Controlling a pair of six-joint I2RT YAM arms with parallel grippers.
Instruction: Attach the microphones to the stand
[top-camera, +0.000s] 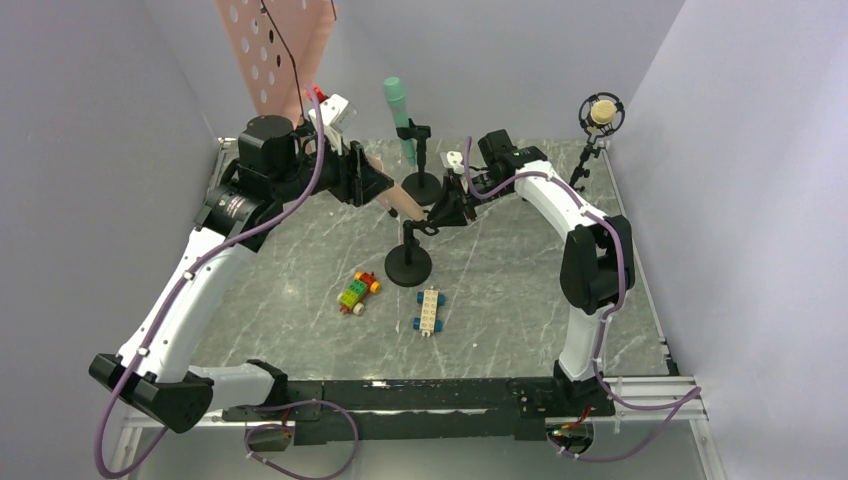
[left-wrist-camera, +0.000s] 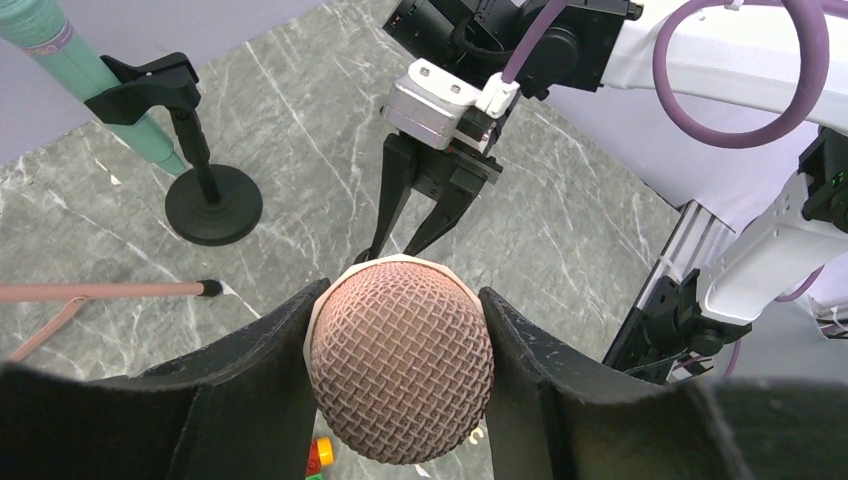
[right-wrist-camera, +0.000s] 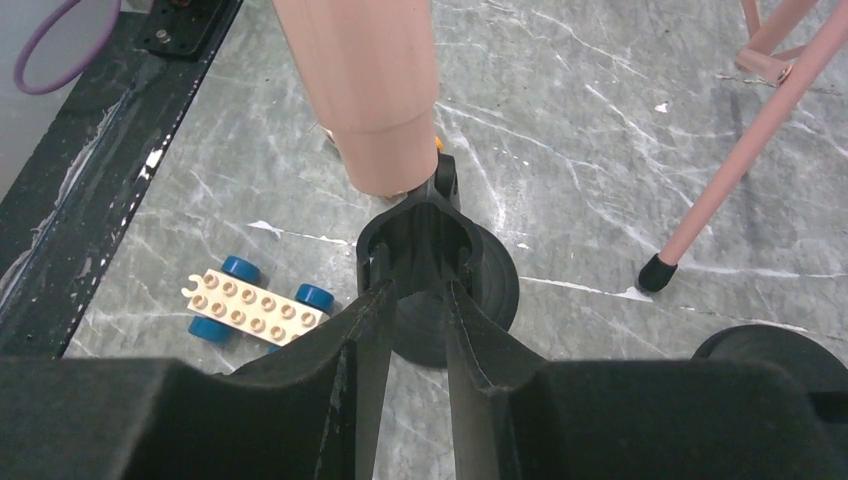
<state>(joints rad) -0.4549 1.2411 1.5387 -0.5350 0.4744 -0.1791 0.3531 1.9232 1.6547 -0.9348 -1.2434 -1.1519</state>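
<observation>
Salmon pink microphone (left-wrist-camera: 400, 370) is being clamped at its mesh head by the left gripper (left-wrist-camera: 400, 300), jaws pressing on both sides. Left arm is being held bent, reaching in from the left. The mic is angled down, its butt end hanging just above the near stand (top-camera: 408, 268) clip (right-wrist-camera: 420, 230), not seated. Right gripper (right-wrist-camera: 420, 290) is being held at the clip's neck, jaws slightly apart; whether it's gripping can't be told. Behind: mint green microphone (top-camera: 402, 125) is being carried upright in the far stand (top-camera: 422, 185). Tan microphone (top-camera: 602, 112) is at far right.
</observation>
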